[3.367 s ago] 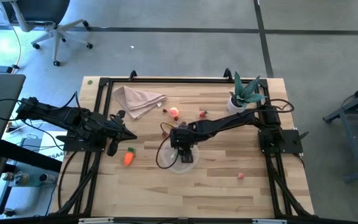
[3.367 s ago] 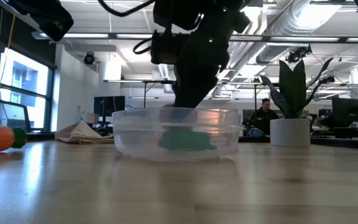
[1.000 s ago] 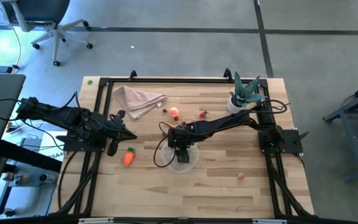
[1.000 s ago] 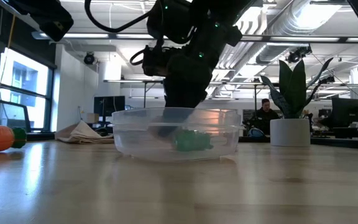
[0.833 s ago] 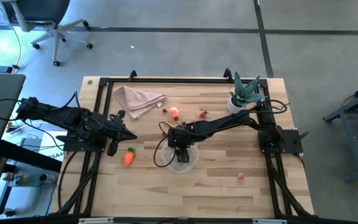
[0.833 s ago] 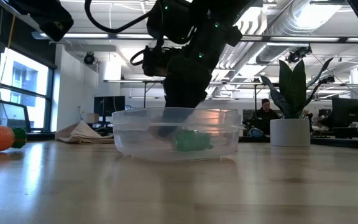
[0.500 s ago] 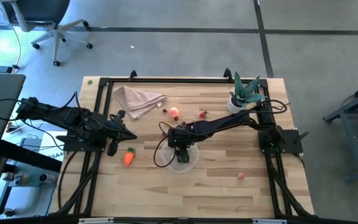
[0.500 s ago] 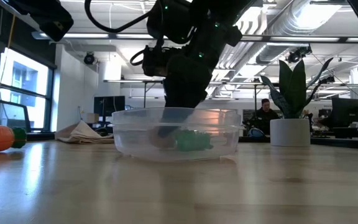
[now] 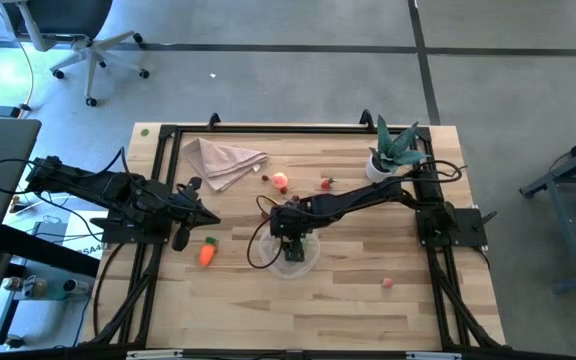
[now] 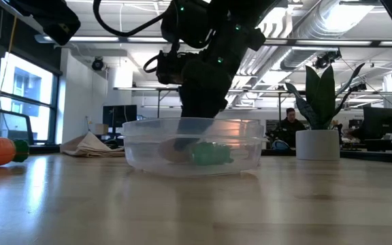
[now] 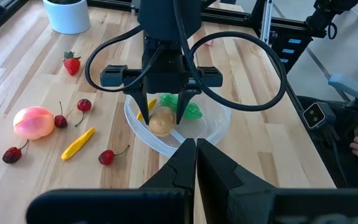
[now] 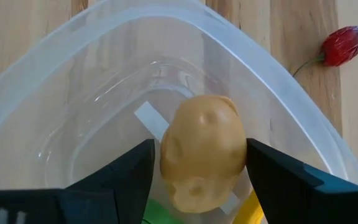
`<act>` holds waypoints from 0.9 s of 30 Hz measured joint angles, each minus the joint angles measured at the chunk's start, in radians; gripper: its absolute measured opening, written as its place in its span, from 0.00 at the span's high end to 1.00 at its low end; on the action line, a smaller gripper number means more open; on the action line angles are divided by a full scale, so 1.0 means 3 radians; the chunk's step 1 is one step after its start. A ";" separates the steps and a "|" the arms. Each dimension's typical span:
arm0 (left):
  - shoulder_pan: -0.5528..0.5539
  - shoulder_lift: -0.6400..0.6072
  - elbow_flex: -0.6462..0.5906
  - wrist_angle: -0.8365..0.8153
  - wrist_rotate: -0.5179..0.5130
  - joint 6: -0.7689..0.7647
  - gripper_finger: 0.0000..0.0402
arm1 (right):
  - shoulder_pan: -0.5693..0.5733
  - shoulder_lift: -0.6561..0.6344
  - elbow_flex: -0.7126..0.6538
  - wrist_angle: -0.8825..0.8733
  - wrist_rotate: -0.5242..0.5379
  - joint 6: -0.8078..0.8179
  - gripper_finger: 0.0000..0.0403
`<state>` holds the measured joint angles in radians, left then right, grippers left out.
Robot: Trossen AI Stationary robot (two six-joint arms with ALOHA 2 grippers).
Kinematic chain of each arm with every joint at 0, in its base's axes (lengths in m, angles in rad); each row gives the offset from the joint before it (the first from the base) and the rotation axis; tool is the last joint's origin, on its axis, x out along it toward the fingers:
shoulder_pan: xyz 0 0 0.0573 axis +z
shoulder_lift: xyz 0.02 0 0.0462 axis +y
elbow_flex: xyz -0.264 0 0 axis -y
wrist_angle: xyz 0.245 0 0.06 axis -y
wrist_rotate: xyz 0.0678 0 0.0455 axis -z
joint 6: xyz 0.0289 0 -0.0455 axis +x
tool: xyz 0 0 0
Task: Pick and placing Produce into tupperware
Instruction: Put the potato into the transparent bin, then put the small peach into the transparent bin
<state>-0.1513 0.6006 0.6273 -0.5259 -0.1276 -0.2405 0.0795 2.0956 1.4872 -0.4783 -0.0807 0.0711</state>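
Right gripper (image 11: 164,111) reaching down inside one clear tupperware (image 11: 213,127) at table centre, fingers spread either side of one tan potato (image 12: 204,152), gaps visible, potato resting in the container beside one green pepper (image 11: 189,109). Left gripper (image 9: 211,219) parked shut at the left edge. Outside: one carrot (image 9: 206,253), one peach (image 11: 33,121), four cherries (image 11: 107,157).

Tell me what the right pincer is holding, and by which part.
The right pincer flanks the tan potato at its sides inside the tupperware; a firm grip cannot be told.
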 joint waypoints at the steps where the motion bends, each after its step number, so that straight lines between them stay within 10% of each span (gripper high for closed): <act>1: 0.0000 0.0000 0.0000 0.0001 0.0000 -0.0001 0.99 | 0.0000 0.0000 0.0000 -0.0020 0.0000 -0.0001 0.40; 16: 0.0000 0.0000 0.0000 0.0001 0.0000 0.0000 0.99 | 0.0003 -0.0415 0.0001 -0.0582 -0.0004 0.0160 0.40; 27: 0.0001 0.0000 0.0000 0.0001 0.0000 0.0000 0.99 | 0.0262 -0.0860 0.0001 -0.2556 0.0699 0.1136 0.43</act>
<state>-0.1509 0.6006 0.6273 -0.5255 -0.1276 -0.2405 0.1580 1.8377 1.4876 -1.2451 0.1290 0.4119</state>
